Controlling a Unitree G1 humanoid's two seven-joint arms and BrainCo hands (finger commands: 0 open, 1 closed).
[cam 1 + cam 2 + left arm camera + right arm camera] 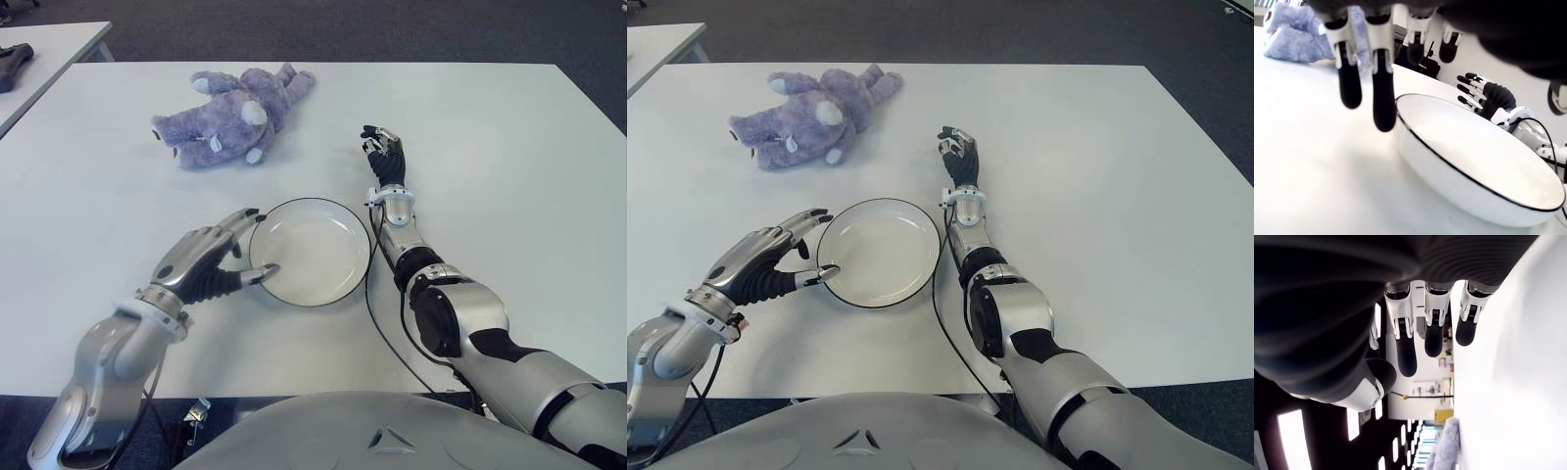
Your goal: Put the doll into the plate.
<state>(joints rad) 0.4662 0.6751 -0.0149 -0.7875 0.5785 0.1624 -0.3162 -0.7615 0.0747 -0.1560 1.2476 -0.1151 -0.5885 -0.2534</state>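
Observation:
A purple plush doll [230, 117] lies on its side at the far left-centre of the white table [509, 196]. A white plate [312, 253] with a thin black rim sits near me, with nothing in it. My left hand [220, 257] is at the plate's left edge, fingers spread, thumb tip close to the rim and holding nothing; its fingers [1383, 98] hang just above the table beside the plate [1474, 161]. My right hand [384, 152] is beyond the plate's right side, to the right of the doll, open and holding nothing.
A black cable [370, 294] runs from my right wrist along the plate's right rim toward my body. A second white table [49, 49] stands at the far left with a dark object [12, 64] on it. Dark carpet surrounds the tables.

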